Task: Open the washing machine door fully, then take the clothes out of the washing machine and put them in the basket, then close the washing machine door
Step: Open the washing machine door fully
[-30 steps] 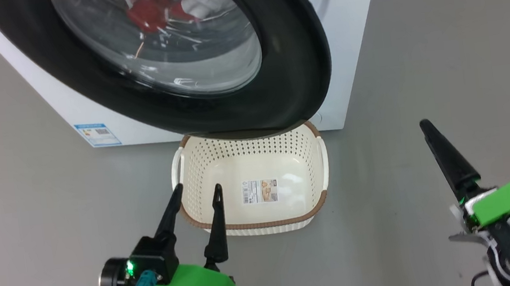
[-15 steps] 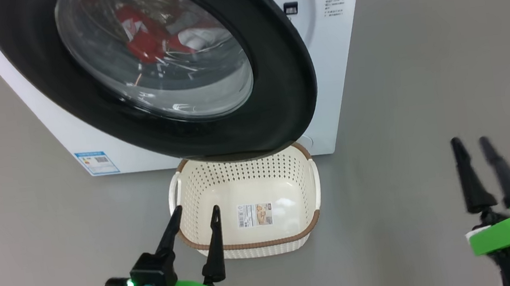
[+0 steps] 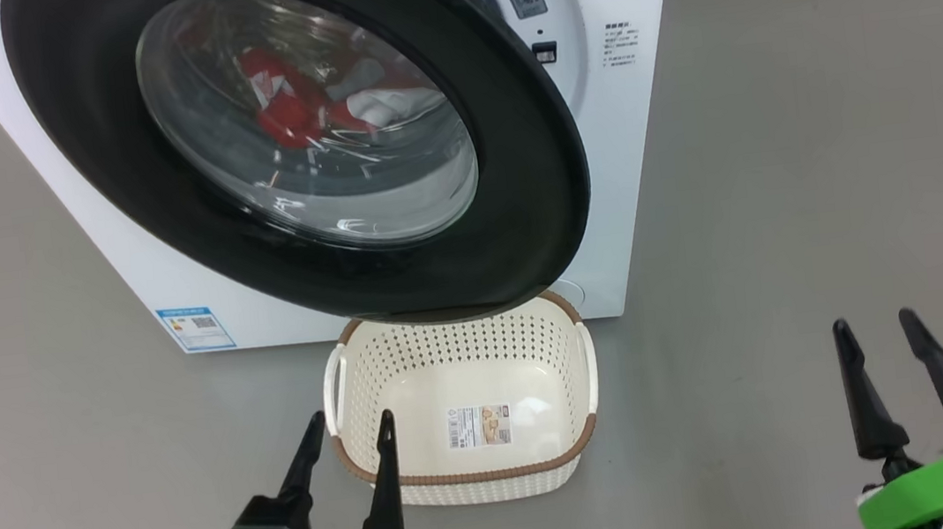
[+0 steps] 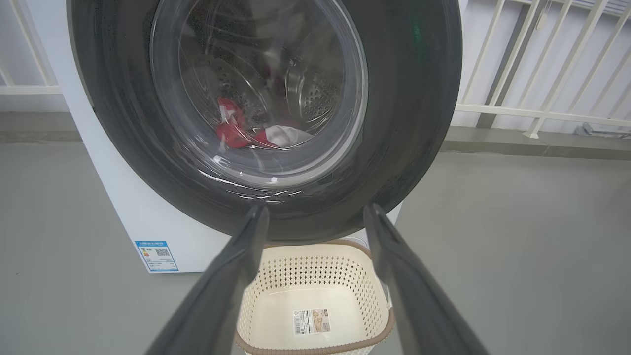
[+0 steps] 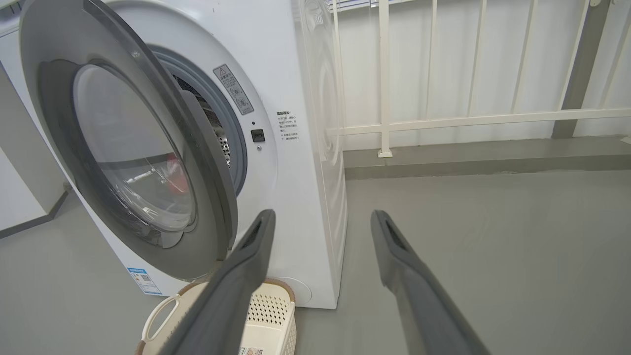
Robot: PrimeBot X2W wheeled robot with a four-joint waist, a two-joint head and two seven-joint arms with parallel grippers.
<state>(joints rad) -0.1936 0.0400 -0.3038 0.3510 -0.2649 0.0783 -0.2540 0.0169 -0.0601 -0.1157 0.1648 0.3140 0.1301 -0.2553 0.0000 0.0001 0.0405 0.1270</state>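
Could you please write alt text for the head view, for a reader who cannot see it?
The white washing machine has its black-rimmed door partly open above the empty cream basket on a grey floor, red and white clothes showing through its glass. The left gripper and right gripper hover open at the bottom, holding nothing.

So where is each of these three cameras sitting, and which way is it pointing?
Head view: on the robot's head, looking down at the washing machine door, basket, left gripper and right gripper.
Left wrist view: on the left arm, facing the door's glass head-on, red clothes behind it; its own fingers show.
Right wrist view: on the right arm, seeing the partly open door from its side; its own fingers show.
All three share the door and basket.
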